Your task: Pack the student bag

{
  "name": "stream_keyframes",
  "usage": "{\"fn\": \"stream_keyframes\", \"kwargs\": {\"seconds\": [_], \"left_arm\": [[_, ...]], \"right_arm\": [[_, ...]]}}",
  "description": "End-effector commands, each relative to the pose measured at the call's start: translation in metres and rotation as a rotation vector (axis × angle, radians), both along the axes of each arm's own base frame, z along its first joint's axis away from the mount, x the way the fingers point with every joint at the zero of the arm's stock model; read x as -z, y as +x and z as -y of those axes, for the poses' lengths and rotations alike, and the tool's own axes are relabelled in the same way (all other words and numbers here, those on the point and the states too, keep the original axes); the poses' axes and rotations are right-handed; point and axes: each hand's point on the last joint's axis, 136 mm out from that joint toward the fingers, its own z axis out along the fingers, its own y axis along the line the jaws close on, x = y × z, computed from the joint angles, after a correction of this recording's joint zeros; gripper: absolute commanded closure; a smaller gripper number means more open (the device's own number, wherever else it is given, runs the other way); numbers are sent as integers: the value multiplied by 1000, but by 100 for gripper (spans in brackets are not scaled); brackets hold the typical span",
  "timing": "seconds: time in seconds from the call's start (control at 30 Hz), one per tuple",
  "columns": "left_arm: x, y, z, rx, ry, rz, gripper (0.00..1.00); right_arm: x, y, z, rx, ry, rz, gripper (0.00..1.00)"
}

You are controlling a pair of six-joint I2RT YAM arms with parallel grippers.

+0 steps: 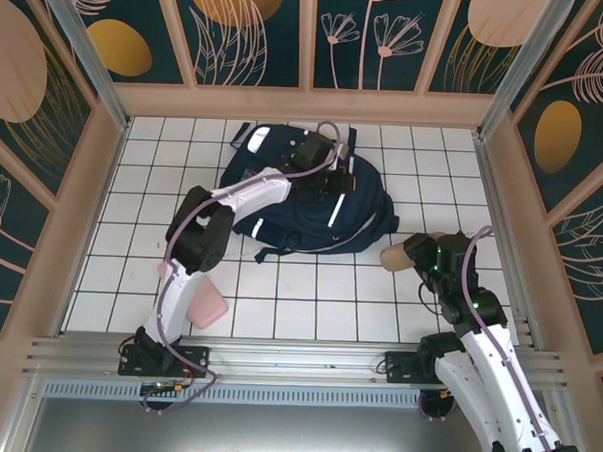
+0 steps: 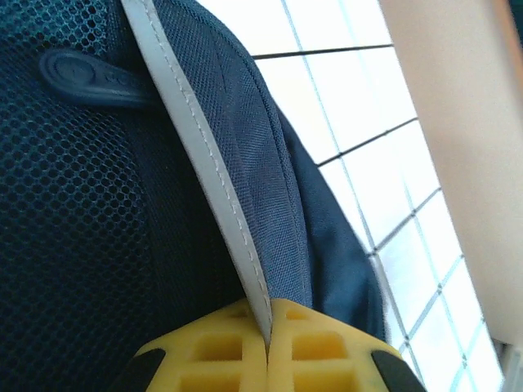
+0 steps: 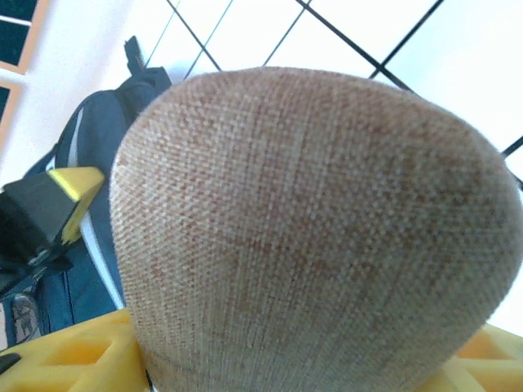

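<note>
Top external: overhead, near side, facing down.
Left wrist: hard against the student bag.
Right wrist: tight on woven pouch; same bag left.

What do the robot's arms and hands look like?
The left arm and right arm are both built from white shell links joined by black joint housings, with a lilac cable looping along each. Small green lights glow on the right arm's black joints. The left hand and right hand have yellow fingers moulded with square recesses, on black bodies.
</note>
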Motion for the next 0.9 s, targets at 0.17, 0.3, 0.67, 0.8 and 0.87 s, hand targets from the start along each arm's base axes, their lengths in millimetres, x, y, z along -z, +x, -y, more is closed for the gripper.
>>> {"fn": "stream_keyframes", "kwargs": {"seconds": [0.17, 0.3, 0.67, 0.8, 0.87], "left_arm": [[-126, -24, -31, 76, -267, 37, 100], [-154, -36, -49, 90, -274, 63, 100], [-207, -57, -95, 95, -298, 118, 100], [-228, -66, -100, 115, -323, 144, 100], [-232, -67, -101, 113, -328, 148, 100]], "right_arm": [[-36, 7, 11, 22, -54, 93, 55], [-44, 9, 11, 16, -64, 118, 55], [-39, 24, -31, -188, 34, 135, 55], [-38, 30, -47, -253, 82, 137, 55], [-38, 33, -58, -291, 128, 139, 55]]}}
